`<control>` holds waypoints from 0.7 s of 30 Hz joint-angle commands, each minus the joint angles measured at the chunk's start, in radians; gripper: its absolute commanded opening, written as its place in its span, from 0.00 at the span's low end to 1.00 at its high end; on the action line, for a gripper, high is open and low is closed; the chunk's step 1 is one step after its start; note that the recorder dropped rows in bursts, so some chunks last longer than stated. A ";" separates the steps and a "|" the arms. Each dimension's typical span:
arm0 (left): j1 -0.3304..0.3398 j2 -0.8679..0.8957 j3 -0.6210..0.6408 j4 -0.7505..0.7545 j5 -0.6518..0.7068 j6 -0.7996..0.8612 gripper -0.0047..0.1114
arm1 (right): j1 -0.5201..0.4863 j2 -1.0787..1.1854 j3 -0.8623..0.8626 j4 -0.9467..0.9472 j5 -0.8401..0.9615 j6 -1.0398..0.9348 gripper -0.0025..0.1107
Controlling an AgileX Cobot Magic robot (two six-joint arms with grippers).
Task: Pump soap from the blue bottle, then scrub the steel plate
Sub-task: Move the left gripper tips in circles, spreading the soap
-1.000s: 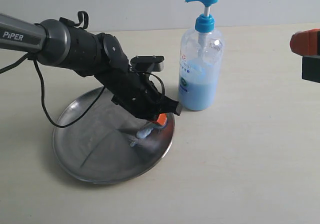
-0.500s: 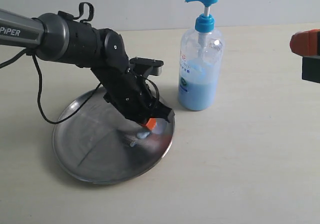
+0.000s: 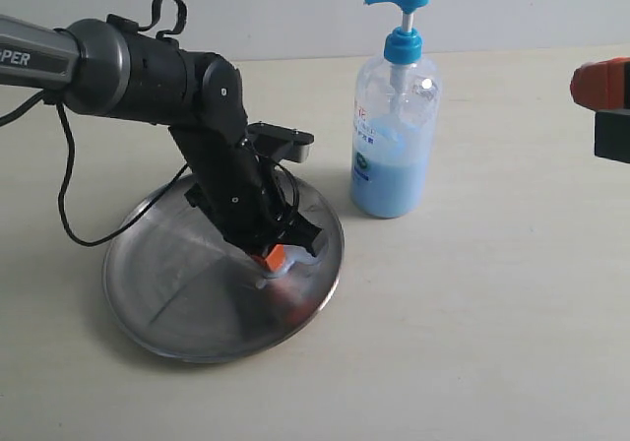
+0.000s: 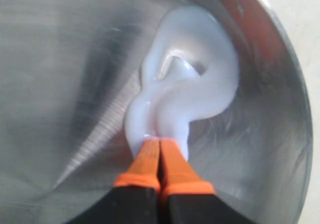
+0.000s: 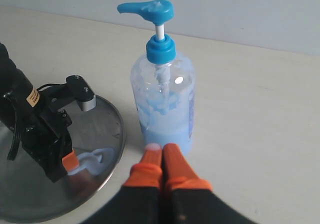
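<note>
The steel plate (image 3: 157, 303) lies flat on the table (image 3: 472, 343). The left gripper (image 4: 159, 143) points down into the plate, near its 3 o'clock side. Its orange fingers (image 4: 147, 159) are pressed tight together and hold nothing. Their tips touch the soap (image 4: 200, 84), a pale swirl on the metal. The blue bottle (image 3: 394, 146) stands upright on the table at 2 o'clock from the plate, just beside its rim. The right gripper (image 5: 161, 149) hangs at 3 o'clock from the bottle, apart from it. Its fingers are pressed together too, with nothing between them.
</note>
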 commanded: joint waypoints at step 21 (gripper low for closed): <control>-0.002 0.017 0.010 -0.179 -0.101 0.070 0.04 | 0.001 -0.004 0.005 0.032 -0.005 -0.001 0.02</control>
